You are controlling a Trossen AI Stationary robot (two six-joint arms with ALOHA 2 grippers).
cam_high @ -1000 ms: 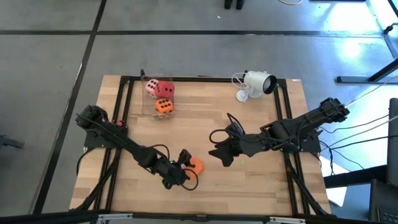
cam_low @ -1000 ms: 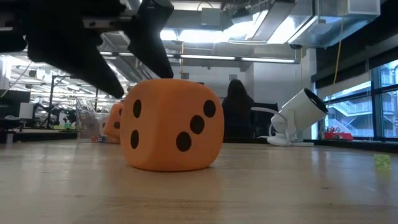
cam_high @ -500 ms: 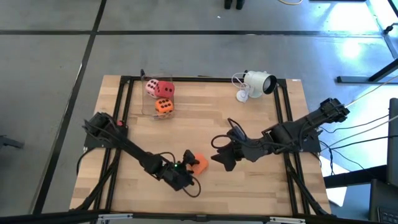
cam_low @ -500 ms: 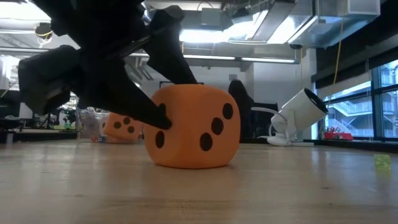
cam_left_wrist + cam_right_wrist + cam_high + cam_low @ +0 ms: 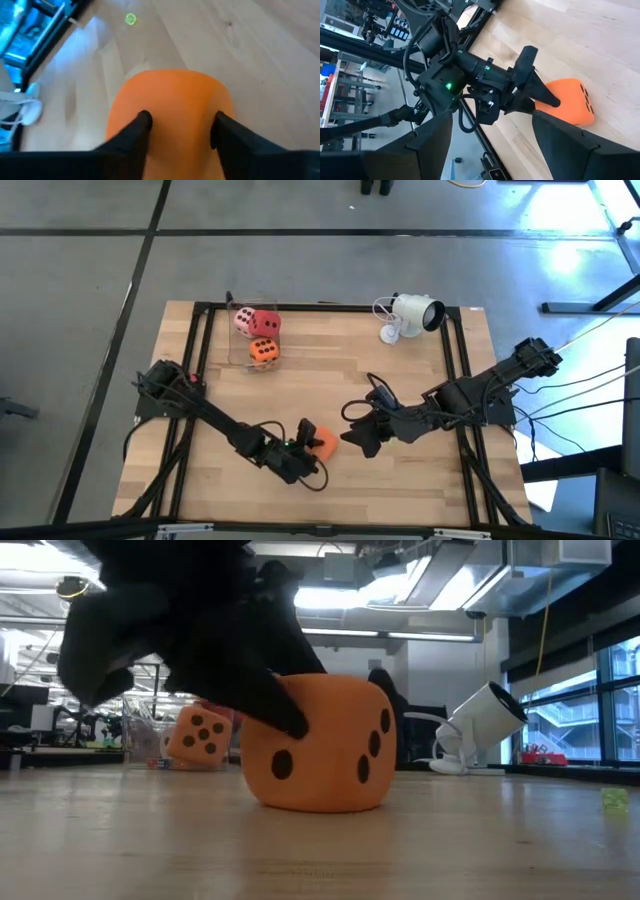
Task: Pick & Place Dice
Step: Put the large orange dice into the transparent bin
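My left jaws [image 5: 308,442] are low over the near part of the table [image 5: 330,360], their tips over an orange die [image 5: 321,444]. In my left wrist view both fingers [image 5: 139,126] sit over the die's [image 5: 170,115] face, inside its outline, and are still closing. So I am not gripping it yet. From table height, the die [image 5: 325,745] sits with its base on the wood, pips showing on two faces, and my dark finger [image 5: 265,680] comes down across its upper left corner.

My right jaws [image 5: 357,435] hang high above the table, well away from the same die. In my right wrist view my two fingers [image 5: 427,135] stand wide apart with nothing between them, and the die [image 5: 570,100] lies farther off on the wood with my left jaws [image 5: 532,82] on it.

The other three dice sit together toward the far left of the table, inside a clear container [image 5: 244,335]: the pale pink die [image 5: 243,322] and the red die [image 5: 266,324] side by side, and the second orange die [image 5: 263,351] just in front of them. That second orange one [image 5: 199,734] also shows in the low view, behind my left arm. A white camera [image 5: 412,314] on a stand is at the far edge, well apart from everything.
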